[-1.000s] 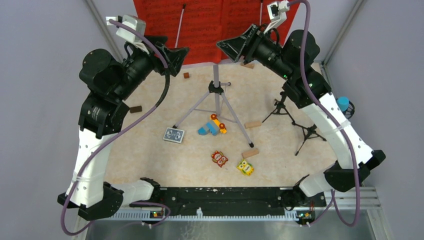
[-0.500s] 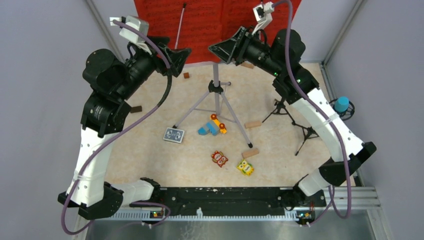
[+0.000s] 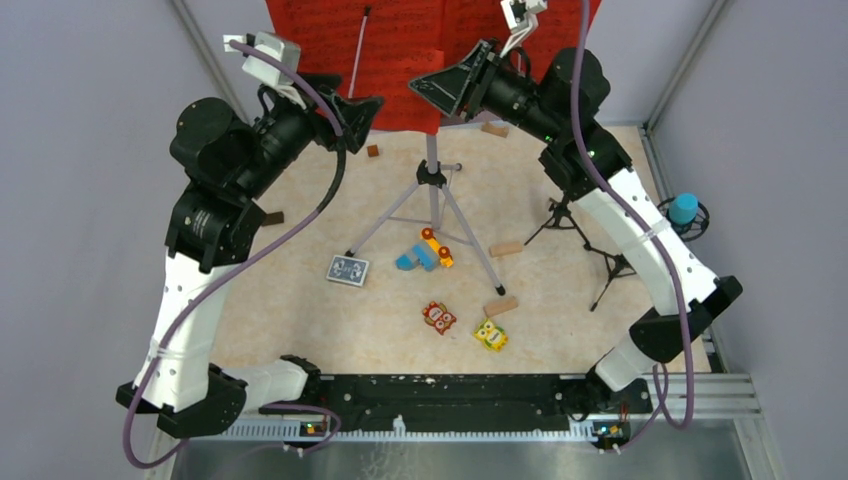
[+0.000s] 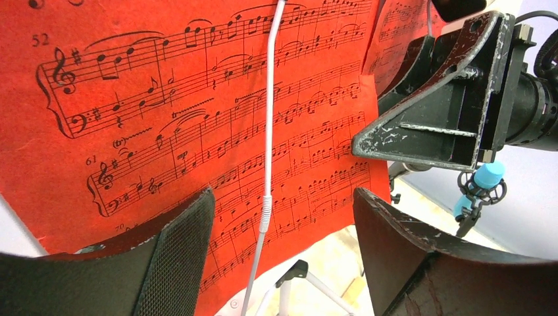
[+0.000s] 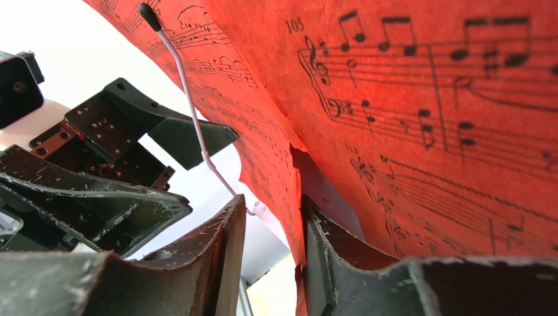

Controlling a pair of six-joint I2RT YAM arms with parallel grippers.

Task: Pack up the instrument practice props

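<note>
**Pinching a red sheet off the music stand**

The music stand point(image 3: 432, 190) stands mid-table on its silver legs. The red music sheets point(image 3: 400, 50) are propped on it above the table's far edge. The two small black tripods point(image 3: 590, 235) and the blue microphone point(image 3: 685, 208) wait by the right edge, untouched.

The right gripper point(image 5: 271, 210) is on the job. Its jaws stand roughly a quarter open, straddling the lower inner edge of a sheet near where the two pages meet. A gap shows only on the left side of the paper, so I judge it not yet gripped.

To do this well, the jaws should take enough paper that the sheet cannot slip out. The page should then slide out from under the thin white wire clip point(image 4: 268, 131), because a sideways tug could tear it or tip the stand.

The right arm reaches up and across toward the far edge, wrist angled leftward. The left gripper point(image 4: 279, 210) hangs level before the left page, jaws wide and empty, the wire clip centred between them. The two grippers sit near each other, so crowding is a risk.
</note>
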